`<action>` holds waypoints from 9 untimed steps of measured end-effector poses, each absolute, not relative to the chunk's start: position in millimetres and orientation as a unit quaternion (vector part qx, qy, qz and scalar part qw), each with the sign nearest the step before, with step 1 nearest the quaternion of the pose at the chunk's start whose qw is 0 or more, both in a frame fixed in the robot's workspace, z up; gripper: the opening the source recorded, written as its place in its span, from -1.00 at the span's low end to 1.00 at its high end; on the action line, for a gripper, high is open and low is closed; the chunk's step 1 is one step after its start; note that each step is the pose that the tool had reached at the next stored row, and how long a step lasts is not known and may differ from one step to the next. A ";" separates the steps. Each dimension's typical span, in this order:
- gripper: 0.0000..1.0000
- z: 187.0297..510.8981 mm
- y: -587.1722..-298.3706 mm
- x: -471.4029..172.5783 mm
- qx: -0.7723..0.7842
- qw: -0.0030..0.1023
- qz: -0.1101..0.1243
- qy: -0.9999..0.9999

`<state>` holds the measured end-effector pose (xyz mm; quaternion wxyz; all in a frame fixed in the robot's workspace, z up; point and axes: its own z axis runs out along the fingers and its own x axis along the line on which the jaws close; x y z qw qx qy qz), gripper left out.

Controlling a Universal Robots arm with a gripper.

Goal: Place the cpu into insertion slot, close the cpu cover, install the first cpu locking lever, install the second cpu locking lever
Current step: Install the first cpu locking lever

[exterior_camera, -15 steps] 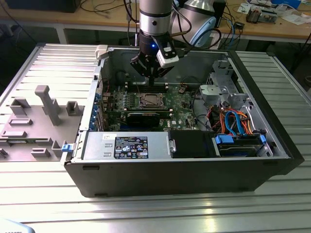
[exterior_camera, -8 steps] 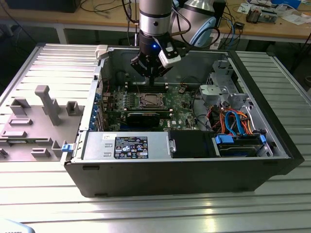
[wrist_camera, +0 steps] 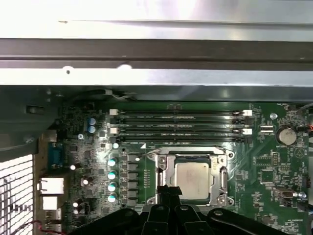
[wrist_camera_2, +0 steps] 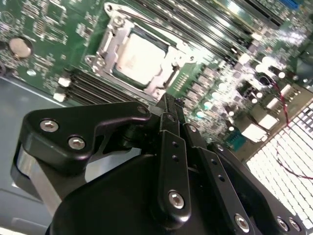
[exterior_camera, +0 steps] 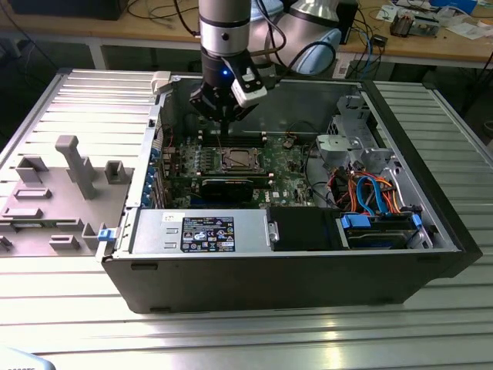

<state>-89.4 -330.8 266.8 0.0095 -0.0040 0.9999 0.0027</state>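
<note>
One arm hung over the open computer case (exterior_camera: 431, 231) in the exterior view, its gripper (exterior_camera: 224, 122) poised just above the cpu (exterior_camera: 236, 161), which lay seated in the insertion slot (exterior_camera: 223, 154) on the green circuit board (exterior_camera: 293, 181). In the second wrist view the gripper (wrist_camera_2: 168, 100) had its fingers pressed together on nothing, near the cpu cover (wrist_camera_2: 115, 39) framing the cpu (wrist_camera_2: 139, 61), probably to push rather than grasp. The first wrist view showed the cpu (wrist_camera: 192, 179) inside the lowered cpu cover (wrist_camera: 161, 169), just past the gripper (wrist_camera: 169, 190), with the memory slots (wrist_camera: 178, 125) beyond.

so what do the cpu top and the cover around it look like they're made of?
cpu: matte silvery-grey metal top, going by its soft even sheen. cpu cover: thin bright sheet metal, probably steel, with sharp glints along its stamped edges.
</note>
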 end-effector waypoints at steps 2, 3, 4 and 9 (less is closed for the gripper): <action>-0.79 266.8 -330.3 -95.3 -0.004 0.010 0.003 1.000; -0.79 266.8 -330.0 -98.0 -0.004 0.010 0.003 1.000; -0.79 266.8 -329.6 -100.8 -0.004 0.010 0.003 1.000; -0.79 264.7 -305.9 -114.8 -0.005 0.010 0.012 1.000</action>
